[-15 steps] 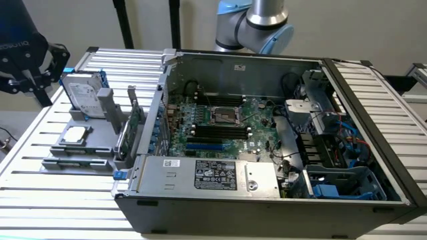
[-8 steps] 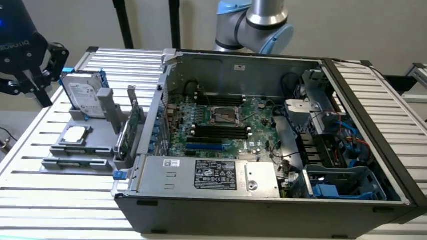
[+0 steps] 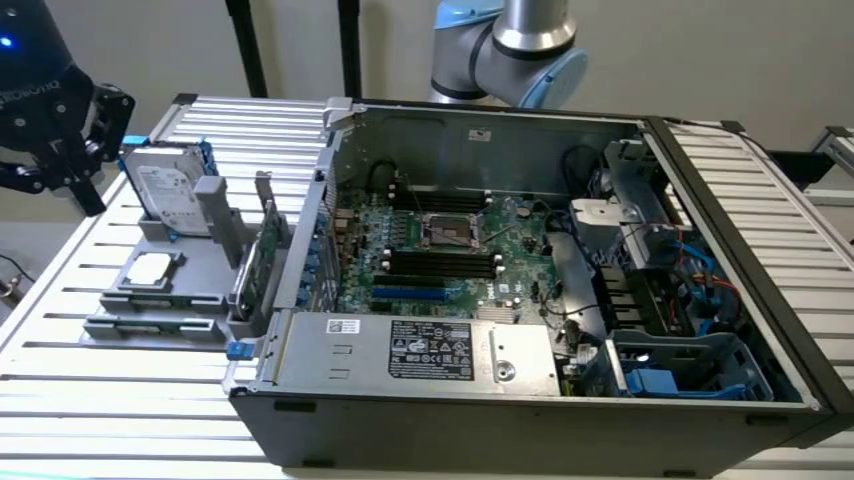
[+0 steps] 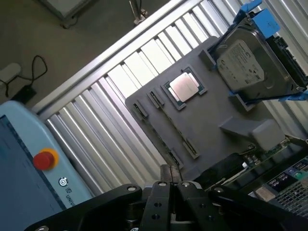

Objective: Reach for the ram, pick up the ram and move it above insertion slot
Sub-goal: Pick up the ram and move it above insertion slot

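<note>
Your gripper [image 4: 169, 175] is closed on nothing, near the gray tray [image 4: 216, 110].
Just past it lie the tray's narrow holders [image 4: 166, 127], then a processor chip [image 4: 185, 86] and a hard drive [image 4: 248, 60]; whether the ram sits in those holders you cannot tell. The exterior view gives you the open computer case [image 3: 534, 435], well away from the gripper; the wrist view, a red-buttoned pendant [image 4: 45, 159] beside it.

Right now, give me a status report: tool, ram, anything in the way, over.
Tool shut, empty, hanging off to the side of the gray tray. Ram cannot be told apart at the tray's long holders. Nothing between tool and tray.
</note>
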Controlling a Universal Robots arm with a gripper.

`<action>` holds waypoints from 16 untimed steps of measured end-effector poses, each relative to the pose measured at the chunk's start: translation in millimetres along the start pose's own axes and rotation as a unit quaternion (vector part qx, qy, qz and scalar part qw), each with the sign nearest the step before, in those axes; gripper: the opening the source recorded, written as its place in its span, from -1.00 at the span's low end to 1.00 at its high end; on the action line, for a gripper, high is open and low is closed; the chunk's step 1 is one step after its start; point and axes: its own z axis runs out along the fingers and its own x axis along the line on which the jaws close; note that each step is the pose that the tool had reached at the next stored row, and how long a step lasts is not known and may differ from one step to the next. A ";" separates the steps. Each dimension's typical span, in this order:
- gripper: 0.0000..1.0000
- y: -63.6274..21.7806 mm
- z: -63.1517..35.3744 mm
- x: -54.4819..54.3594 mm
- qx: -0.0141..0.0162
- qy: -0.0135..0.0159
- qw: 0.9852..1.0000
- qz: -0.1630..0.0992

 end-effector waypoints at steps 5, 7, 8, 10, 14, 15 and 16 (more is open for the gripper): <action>-0.79 0.0 0.4 0.0 0.001 0.002 0.999 -0.045; -0.79 0.0 0.5 0.0 0.002 0.002 0.998 -0.064; -0.79 0.0 0.6 0.0 0.002 0.003 0.997 -0.072; -0.79 0.0 0.8 0.0 0.003 0.003 0.996 -0.090; -0.79 0.0 1.2 0.0 0.004 0.005 0.992 -0.127; -0.79 -0.1 1.2 0.0 0.004 0.005 0.991 -0.136; -0.79 0.0 1.3 0.0 0.004 0.006 0.989 -0.145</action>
